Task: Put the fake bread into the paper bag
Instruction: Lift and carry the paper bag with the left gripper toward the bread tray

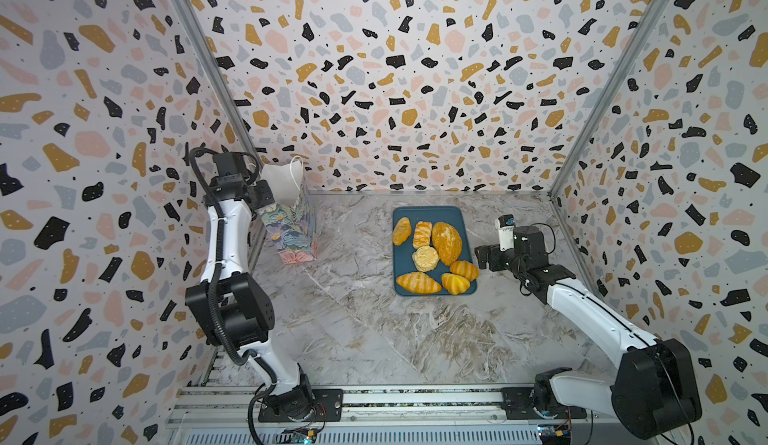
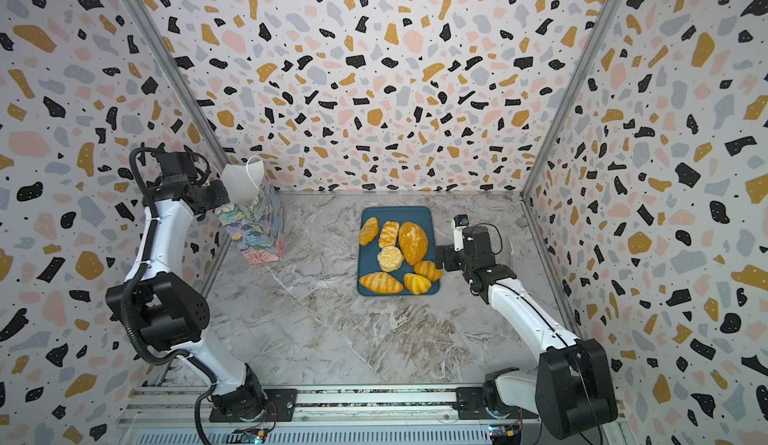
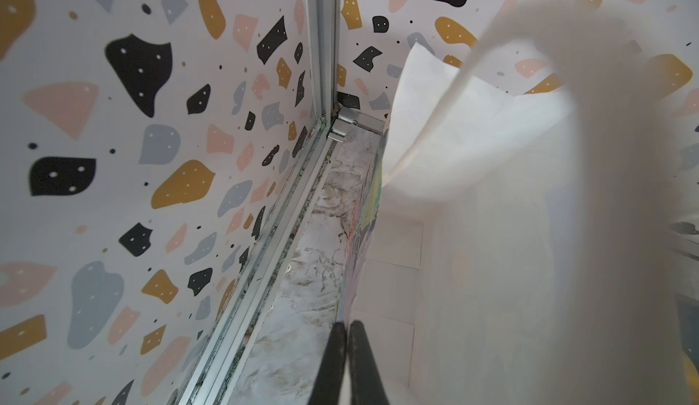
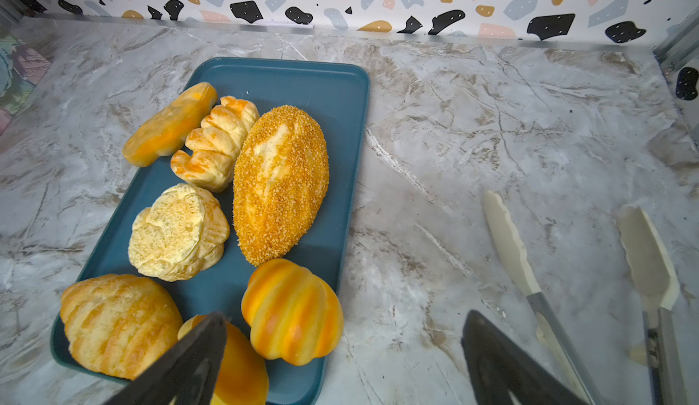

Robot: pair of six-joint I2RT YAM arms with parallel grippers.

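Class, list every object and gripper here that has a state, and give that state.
paper bag, upright, mouth open
tray, flat on the table
fake bread, all seven pieces lying on the tray
tongs, lying on the table, arms apart
left gripper, shut on the paper bag's edge
right gripper, open and empty

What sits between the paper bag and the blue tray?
Nothing. Only bare marble tabletop lies between the paper bag and the blue tray, as both top views show.

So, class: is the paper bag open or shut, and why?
Open: the paper bag shows its white inside in both top views.
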